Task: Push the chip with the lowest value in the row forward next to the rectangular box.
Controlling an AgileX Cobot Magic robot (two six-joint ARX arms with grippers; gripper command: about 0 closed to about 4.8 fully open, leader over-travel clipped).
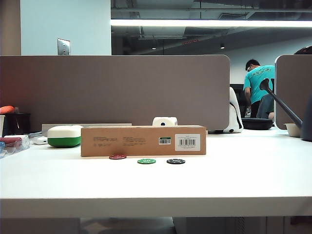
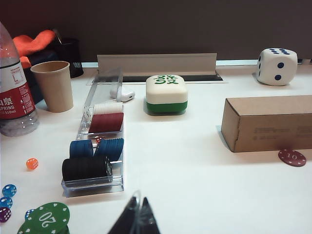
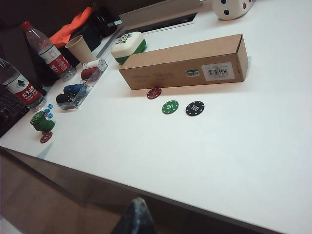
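Red chip (image 3: 154, 93): marked 10, lowest of the row (image 3: 176, 101); lies ahead of the green and black, against the box (image 3: 185, 63), apparently touching. Step looks done; any further nudge should be light, box undisturbed.
Left gripper (image 2: 137, 218): near the chip tray, jaws together.
Right gripper (image 3: 136, 214): off the table's near edge, jaws together.
Exterior view shows neither arm; right wrist view alone shows 20 and 100.

Dark-red chip (image 3: 154, 93) flat against the brown rectangular box (image 3: 185, 62), ahead of green and black chips.
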